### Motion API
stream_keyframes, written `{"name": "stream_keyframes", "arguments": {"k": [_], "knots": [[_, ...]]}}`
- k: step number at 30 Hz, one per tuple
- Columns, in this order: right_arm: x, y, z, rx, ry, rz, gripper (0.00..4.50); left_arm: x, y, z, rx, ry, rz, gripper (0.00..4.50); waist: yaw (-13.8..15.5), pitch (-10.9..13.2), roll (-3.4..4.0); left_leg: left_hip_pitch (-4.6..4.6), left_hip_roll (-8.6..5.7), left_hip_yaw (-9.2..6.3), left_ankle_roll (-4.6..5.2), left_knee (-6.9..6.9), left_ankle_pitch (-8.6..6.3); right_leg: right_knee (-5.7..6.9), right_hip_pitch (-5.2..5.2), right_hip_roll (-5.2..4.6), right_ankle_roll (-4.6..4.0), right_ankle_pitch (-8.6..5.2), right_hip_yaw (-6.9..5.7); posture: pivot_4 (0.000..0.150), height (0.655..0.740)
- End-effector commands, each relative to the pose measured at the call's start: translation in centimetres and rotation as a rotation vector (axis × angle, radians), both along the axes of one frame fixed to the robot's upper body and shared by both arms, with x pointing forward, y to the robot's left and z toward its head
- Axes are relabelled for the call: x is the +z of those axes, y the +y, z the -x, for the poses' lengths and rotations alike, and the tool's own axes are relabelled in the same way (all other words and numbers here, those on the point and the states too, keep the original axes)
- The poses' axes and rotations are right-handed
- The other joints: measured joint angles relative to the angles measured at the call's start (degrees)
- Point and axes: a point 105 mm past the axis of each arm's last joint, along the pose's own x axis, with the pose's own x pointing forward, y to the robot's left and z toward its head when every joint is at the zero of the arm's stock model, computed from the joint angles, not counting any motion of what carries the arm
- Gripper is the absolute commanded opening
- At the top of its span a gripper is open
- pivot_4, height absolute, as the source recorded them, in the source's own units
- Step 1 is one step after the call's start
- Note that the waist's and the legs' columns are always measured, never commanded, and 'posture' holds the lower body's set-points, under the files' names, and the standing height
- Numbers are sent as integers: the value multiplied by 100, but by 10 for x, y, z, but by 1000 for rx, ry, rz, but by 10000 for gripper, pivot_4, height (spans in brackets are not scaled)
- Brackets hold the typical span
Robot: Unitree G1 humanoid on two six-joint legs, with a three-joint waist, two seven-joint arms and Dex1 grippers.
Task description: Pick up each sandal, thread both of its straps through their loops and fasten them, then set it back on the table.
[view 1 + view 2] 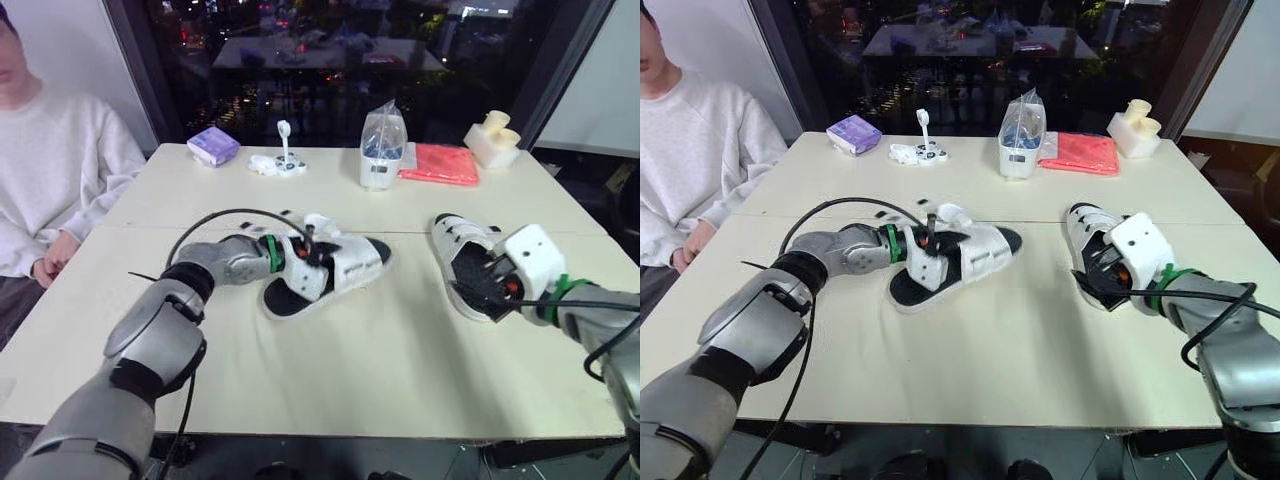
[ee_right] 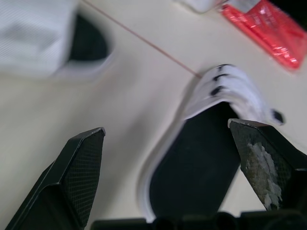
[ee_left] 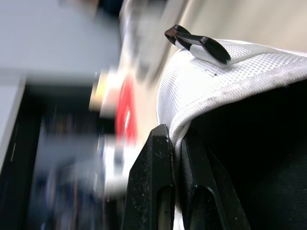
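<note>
Only the right sandal looks fastened yet: left sandal (image 1: 325, 270) lies mid-bench (image 1: 380, 370) with left claw (image 1: 308, 248) clenched on its white upper edge, right sandal (image 1: 462, 258) lies flat beneath the released, wide-spread right claw (image 2: 167, 128), so about half the work remains.

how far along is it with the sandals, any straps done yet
About halfway. Done: the right sandal's straps; both sandals lie on the table and only the right one looks fastened. In hand: the left tool is pinched on the white upper of the left sandal, where a strap looks loose. The right tool hangs open over the right sandal. Left: threading and fastening on the left sandal.
</note>
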Motion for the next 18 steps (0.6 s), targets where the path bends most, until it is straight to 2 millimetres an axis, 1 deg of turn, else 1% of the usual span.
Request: {"name": "stream_keyframes", "arguments": {"k": [1,5,11,14,18], "knots": [[16,-10,3,-16,-55,25,45000,11,-7,31,-223,-2,6,695,-7,0,0,0,0,0,1,1,0,-1,0,-1,0,0,0,1500,7400],[15,-8,5,-9,-54,28,45000,7,-7,44,-315,-4,-19,695,-16,0,0,1,1,-1,2,1,-1,0,0,-1,0,0,1,1500,7400],[9,-2,7,6,-42,29,45000,-5,-10,60,-434,-29,-61,695,-12,0,0,1,1,0,3,2,0,4,0,1,0,0,1,1500,7400],[8,0,8,10,-41,29,45000,-12,-9,63,-465,-54,-95,695,-13,0,0,1,1,-1,4,2,0,4,0,1,1,0,2,1500,7400],[6,3,7,22,-35,32,45000,-26,-3,60,-465,-50,-151,695,-15,-1,-2,2,1,-2,5,2,0,5,2,2,1,0,2,1500,7400]]}}
